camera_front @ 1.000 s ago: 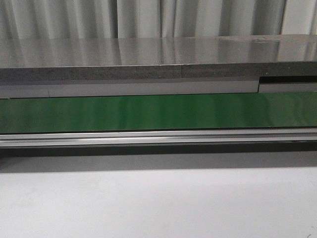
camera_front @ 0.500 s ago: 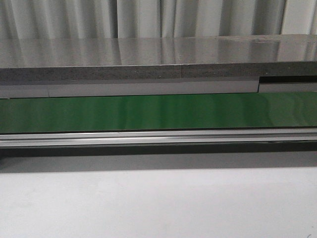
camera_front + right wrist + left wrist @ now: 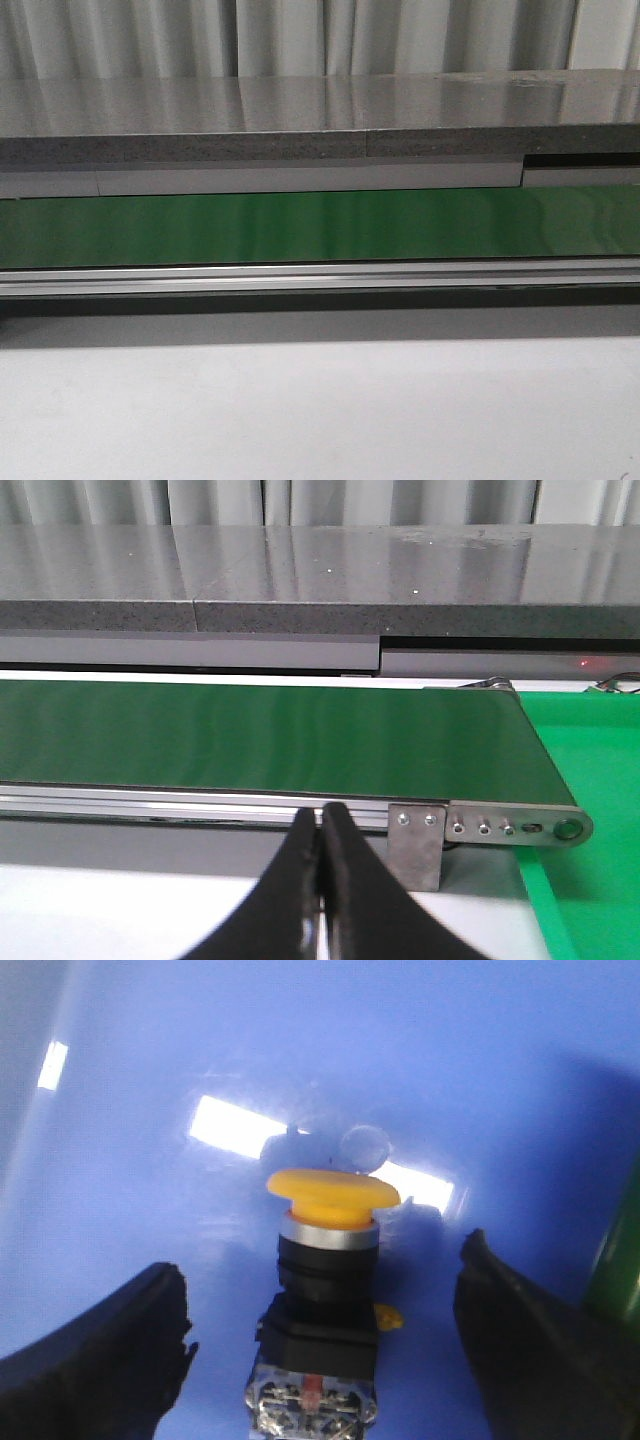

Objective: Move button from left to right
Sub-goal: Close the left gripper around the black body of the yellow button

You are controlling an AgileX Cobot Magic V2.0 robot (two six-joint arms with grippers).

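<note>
— What are you working over, and what's around you?

— In your front view, a white tabletop (image 3: 320, 410) lies nearest you, then a long green conveyor belt (image 3: 320, 227) on a silver aluminium rail (image 3: 320, 277), then a grey speckled stone ledge (image 3: 300, 120) with pale pleated curtains (image 3: 150, 35) behind it. Neither of your arms shows in that view.

— And the button?

— Look at your left wrist view: the push-button with the round yellow-orange cap and black boxy body (image 3: 325, 1260) lies on its side on a glossy blue surface (image 3: 450, 1060) (ceiling lights glare off it), with a small yellow scrap (image 3: 389, 1317) just beside its body. Your left gripper (image 3: 320, 1360) has its black fingers (image 3: 100, 1360) spread wide, one on each side of the button and clear of it. A green edge (image 3: 622, 1260) shows at one side.

— And your right arm?

— Your right gripper (image 3: 321, 875) has its two black fingers pressed together on nothing, above the white tabletop before the belt's end roller (image 3: 560, 828). A bright green mat (image 3: 590, 780) lies beyond that end.
</note>
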